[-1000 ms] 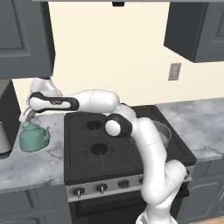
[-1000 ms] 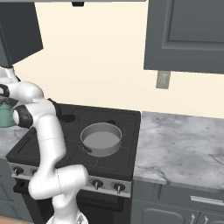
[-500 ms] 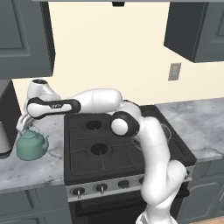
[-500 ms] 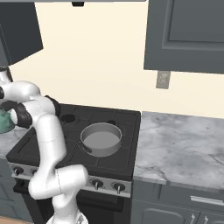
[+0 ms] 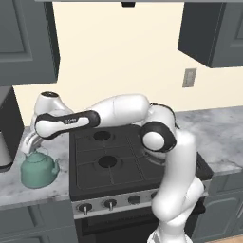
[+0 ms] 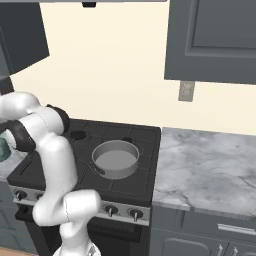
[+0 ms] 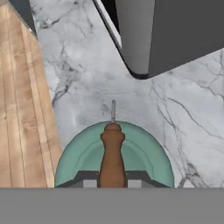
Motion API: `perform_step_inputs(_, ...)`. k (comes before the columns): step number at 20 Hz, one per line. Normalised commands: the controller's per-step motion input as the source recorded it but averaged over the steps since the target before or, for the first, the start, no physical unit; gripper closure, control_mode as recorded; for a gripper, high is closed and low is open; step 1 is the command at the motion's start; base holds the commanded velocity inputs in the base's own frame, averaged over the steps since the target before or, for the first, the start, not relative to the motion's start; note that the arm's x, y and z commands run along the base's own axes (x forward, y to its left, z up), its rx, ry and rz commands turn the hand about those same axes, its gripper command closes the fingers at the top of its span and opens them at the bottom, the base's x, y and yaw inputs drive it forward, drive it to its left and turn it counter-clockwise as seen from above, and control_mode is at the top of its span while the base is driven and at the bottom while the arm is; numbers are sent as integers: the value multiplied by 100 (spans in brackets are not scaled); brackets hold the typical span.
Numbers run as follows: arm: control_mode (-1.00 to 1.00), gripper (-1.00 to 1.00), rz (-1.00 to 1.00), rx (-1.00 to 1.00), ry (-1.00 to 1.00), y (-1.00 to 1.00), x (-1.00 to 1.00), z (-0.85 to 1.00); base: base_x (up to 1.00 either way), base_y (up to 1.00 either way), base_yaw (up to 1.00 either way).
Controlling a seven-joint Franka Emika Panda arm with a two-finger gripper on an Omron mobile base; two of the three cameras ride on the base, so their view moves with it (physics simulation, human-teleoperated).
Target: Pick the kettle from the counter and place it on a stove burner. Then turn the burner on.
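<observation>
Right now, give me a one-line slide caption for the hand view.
Jaws shut on the orange-brown bar of the teal kettle, seen from above over the marble counter.

Kettle (image 5: 39,169) was held above table (image 5: 19,190) left of stove (image 5: 118,161), just beside its edge. Hand (image 5: 29,142) closed on kettle handle from above. Tall dark appliance (image 7: 175,35) stood close behind kettle, limiting room on far side. Two left burners (image 5: 108,162) bare, grates unobstructed. Grey pan (image 6: 116,159) occupied right front burner. Upper cabinet (image 5: 26,42) overhung table, capping room above. Table right of stove (image 6: 210,170) bare.
</observation>
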Motion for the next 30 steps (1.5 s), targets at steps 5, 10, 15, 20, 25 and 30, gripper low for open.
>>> perform_step_inputs(5,-100,100,-13,17,-14,-93,-62,46,0,0,0)
perform_step_inputs(10,-100,100,-25,8,-22,-74,-9,98,0,0,0)
perform_step_inputs(15,-100,100,-33,0,-5,-73,-16,56,0,0,0)
perform_step_inputs(20,-100,100,-37,0,0,-87,-27,9,0,0,0)
perform_step_inputs(25,-100,100,-50,2,5,-75,-10,3,0,0,0)
perform_step_inputs(30,-100,100,-40,8,4,-41,0,15,0,0,0)
